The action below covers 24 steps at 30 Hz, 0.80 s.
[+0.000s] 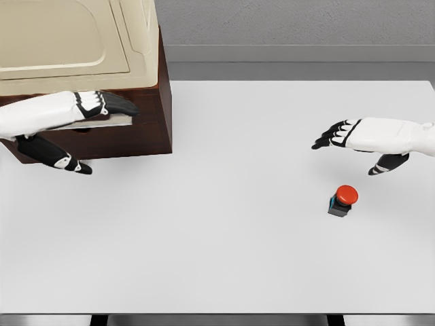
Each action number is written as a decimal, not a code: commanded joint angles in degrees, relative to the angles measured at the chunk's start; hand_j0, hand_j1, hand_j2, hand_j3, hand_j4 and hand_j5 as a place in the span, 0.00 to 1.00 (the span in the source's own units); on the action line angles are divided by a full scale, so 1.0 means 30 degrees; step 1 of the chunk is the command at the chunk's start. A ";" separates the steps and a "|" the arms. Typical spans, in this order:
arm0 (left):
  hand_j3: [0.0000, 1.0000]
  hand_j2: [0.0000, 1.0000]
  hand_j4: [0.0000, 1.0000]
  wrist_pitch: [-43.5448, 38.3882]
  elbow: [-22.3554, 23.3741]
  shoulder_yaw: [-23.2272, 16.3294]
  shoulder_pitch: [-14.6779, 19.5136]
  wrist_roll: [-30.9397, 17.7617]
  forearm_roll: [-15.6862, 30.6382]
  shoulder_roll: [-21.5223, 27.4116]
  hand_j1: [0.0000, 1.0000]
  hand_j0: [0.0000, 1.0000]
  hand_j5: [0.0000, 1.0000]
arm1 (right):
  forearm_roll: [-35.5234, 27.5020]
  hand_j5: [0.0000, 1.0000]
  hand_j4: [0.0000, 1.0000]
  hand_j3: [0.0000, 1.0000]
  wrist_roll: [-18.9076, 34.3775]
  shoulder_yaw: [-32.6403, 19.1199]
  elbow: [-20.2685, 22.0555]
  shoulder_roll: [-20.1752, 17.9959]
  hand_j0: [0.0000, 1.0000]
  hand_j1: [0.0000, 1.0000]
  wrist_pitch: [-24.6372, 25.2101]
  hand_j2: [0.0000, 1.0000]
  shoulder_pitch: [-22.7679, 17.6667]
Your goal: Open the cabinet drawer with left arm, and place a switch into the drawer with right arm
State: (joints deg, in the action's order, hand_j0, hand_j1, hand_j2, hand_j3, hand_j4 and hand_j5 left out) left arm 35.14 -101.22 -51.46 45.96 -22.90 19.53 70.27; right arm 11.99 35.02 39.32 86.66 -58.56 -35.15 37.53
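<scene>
Switch point(342, 200) is set on bare white table point(217, 258), unobstructed. Right hand point(357, 139) is held open above it; left hand point(81, 112), fingers extended, is laid against cabinet point(146, 115) front.

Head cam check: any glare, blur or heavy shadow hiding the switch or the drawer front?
Head view: even, soft light, no glare on the white table; the switch is sharp, with only a faint shadow; the left hand covers part of the cabinet front, which sits dark under the top.
</scene>
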 commanded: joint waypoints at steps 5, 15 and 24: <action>1.00 1.00 1.00 -0.0046 -0.0009 0.0042 0.0938 -0.3559 0.1164 -0.0807 1.00 1.00 1.00 | -0.0102 1.00 1.00 1.00 -0.0007 -0.0098 -0.0176 -0.0167 1.00 1.00 0.0049 1.00 0.0030; 1.00 1.00 1.00 -0.3098 -0.0009 -0.0016 0.2315 -0.4035 0.5031 0.0159 1.00 1.00 1.00 | -0.0131 1.00 1.00 1.00 -0.0007 -0.0127 0.0498 -0.1193 1.00 1.00 0.0049 1.00 -0.1523; 1.00 1.00 1.00 -0.5882 -0.0009 -0.0104 0.2345 -0.4035 0.5002 0.0189 1.00 1.00 1.00 | -0.0131 1.00 1.00 1.00 -0.0007 0.0019 0.2255 -0.1251 1.00 1.00 0.0049 1.00 -0.2108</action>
State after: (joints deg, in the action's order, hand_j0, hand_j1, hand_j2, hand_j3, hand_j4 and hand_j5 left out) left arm 19.50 -101.24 -51.88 52.91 -35.01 34.08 70.68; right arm 11.92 35.02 39.34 92.37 -62.17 -35.15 30.85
